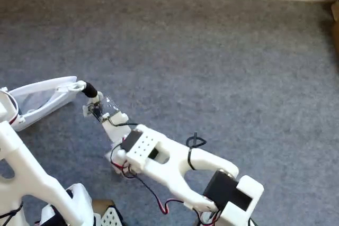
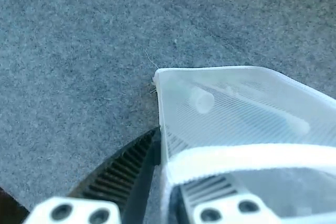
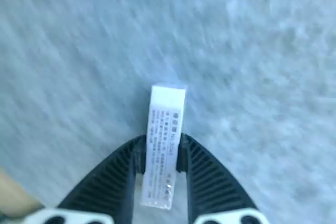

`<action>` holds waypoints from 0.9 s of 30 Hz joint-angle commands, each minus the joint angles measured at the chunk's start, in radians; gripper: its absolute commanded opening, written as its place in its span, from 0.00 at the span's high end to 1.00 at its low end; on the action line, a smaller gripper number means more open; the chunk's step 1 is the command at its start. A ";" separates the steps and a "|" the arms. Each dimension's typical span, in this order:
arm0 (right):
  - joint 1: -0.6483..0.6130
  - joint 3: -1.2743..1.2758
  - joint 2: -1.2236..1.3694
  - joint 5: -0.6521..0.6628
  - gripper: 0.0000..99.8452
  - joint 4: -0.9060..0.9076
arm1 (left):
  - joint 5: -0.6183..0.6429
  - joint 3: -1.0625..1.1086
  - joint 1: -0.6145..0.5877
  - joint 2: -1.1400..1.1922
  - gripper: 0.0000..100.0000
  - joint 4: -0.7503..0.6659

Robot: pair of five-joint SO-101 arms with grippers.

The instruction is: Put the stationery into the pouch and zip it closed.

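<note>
Above the grey carpet [image 2: 79,51], the left end effector [image 2: 160,148] grips the pouch [image 2: 236,114]; the right end effector [image 3: 160,150] clamps a labelled white piece [image 3: 167,109].

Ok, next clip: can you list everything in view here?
pouch: one, white mesh, at the left of the high view, one end held by the left gripper.
stationery: pale pieces inside the pouch, count unclear.
printed slip: one, white, between the right gripper's fingers.
carpet: grey, covers the whole surface.
left gripper: black fingers, shut on the pouch's edge.
right gripper: black fingers, shut on the slip, by the pouch's other end.
</note>
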 commanded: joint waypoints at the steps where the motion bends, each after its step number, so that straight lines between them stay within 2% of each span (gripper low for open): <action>1: 0.084 -0.019 -0.010 0.195 0.99 0.142 | 0.000 -0.002 0.033 -0.007 0.99 -0.009; 3: 0.108 -0.019 -0.010 0.261 0.99 0.159 | 0.000 -0.002 0.033 -0.007 0.99 -0.006; 6: 0.105 -0.021 -0.010 0.270 0.98 0.157 | 0.002 -0.002 0.033 -0.007 0.99 -0.006; 8: 0.081 -0.044 -0.010 0.265 0.94 0.163 | 0.002 -0.002 0.033 -0.007 0.99 -0.006; 12: 0.035 -0.071 -0.005 0.126 0.85 0.165 | 0.002 -0.002 0.033 -0.007 0.99 -0.003; 18: -0.002 -0.070 -0.002 0.115 0.85 0.153 | 0.002 -0.001 0.033 -0.007 0.99 -0.002; 23: 0.004 -0.058 0.001 0.115 0.85 0.033 | 0.003 -0.001 0.035 -0.007 0.99 -0.002; 27: 0.004 -0.016 -0.001 0.115 0.92 -0.030 | 0.003 0.001 0.035 -0.007 0.99 -0.002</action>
